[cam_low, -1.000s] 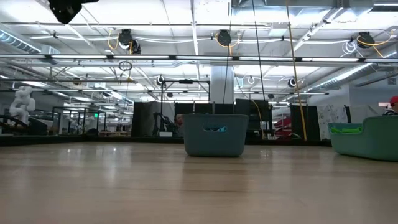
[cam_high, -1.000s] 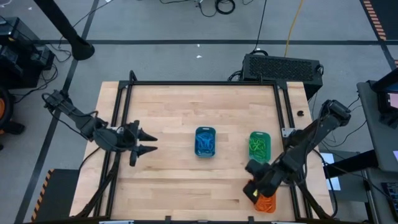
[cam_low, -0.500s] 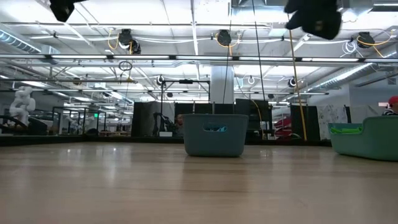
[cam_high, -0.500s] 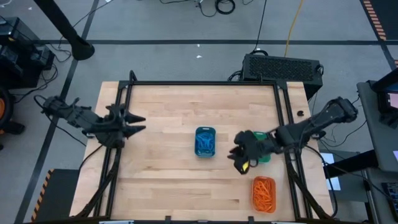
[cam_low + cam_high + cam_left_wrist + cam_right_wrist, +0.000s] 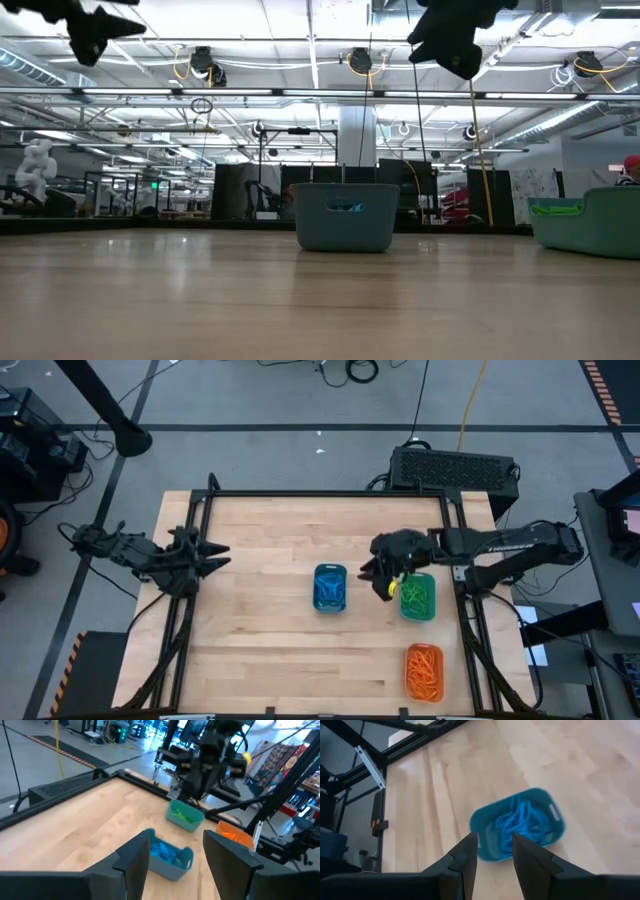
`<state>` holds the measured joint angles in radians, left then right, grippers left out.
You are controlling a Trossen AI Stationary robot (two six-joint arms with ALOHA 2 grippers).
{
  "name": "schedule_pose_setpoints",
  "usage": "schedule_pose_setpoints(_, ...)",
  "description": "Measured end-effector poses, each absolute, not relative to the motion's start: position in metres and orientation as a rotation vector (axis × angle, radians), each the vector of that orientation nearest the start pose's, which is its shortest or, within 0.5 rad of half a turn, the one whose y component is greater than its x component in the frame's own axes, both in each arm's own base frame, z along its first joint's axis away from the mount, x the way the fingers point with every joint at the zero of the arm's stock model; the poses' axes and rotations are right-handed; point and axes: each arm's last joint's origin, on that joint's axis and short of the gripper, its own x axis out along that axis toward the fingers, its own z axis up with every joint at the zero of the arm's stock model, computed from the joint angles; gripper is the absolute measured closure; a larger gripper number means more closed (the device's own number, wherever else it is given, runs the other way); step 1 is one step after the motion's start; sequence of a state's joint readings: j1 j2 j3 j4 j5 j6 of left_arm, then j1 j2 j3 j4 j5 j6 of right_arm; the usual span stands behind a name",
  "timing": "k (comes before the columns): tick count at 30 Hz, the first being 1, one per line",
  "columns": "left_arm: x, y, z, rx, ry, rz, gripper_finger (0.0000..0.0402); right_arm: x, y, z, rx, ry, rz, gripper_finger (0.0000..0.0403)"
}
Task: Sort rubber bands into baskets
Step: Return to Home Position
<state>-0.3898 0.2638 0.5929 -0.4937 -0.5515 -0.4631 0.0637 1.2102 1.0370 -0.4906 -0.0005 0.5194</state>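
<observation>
The right gripper point(image 5: 494, 839) hangs high over the wooden table point(image 5: 260, 630), its fingers a narrow gap apart and holding nothing. The blue basket point(image 5: 170, 866) lies just ahead of and below these jaws, its long axis running across the way the fingers point. The green basket point(image 5: 417, 614) sits just behind them, towards the arm's own side. The orange basket point(image 5: 424, 648) is well off to one side of the jaws, farthest of the three.

The left gripper point(image 5: 177, 836) waits with its fingers partly open, empty, and the same blue basket is well ahead of it. The right arm is much the nearer.

All three baskets are smooth, rounded-rectangular plastic tubs. Each holds a tangle of thin loops in its own colour: blue bands point(image 5: 525, 822), green bands point(image 5: 415, 595) and orange bands point(image 5: 426, 672). No loose band shows on the pale wood grain, so the sorting looks done. What is left seems to be a clear retreat, with no basket in the way.
</observation>
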Motion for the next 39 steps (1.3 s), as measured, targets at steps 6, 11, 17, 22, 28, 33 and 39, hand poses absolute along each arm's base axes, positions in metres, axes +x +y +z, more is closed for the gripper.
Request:
schedule_pose_setpoints(6, 0.076, -0.012, 0.26, -0.451, 0.059, 0.221, 0.021, 0.249, -0.016, 0.312, 0.441, 0.643, -0.115, 0.0289)
schedule_pose_setpoints(11, 0.083, -0.01, 0.235, -0.481, 0.018, 0.237, 0.021, 0.245, -0.04, 0.308, 0.421, 0.642, -0.165, 0.0289)
schedule_pose_setpoints(17, 0.084, -0.005, 0.227, -0.526, -0.011, 0.225, 0.021, 0.235, -0.055, 0.273, 0.513, 0.649, -0.158, 0.0289)
schedule_pose_setpoints(22, 0.081, -0.002, 0.227, -0.525, -0.019, 0.21, 0.021, 0.212, -0.055, 0.247, 0.58, 0.608, -0.21, 0.0289)
schedule_pose_setpoints(28, 0.078, 0.0, 0.217, -0.555, 0.074, 0.212, 0.021, 0.174, -0.045, 0.237, 0.619, 0.503, -0.239, 0.0289)
schedule_pose_setpoints(33, 0.077, 0.0, 0.215, -0.571, 0.103, 0.191, 0.021, 0.143, -0.039, 0.231, 0.62, 0.375, -0.322, 0.0289)
schedule_pose_setpoints(39, 0.077, 0.001, 0.215, -0.571, 0.103, 0.195, 0.021, 0.123, -0.033, 0.222, 0.61, 0.275, -0.303, 0.0289)
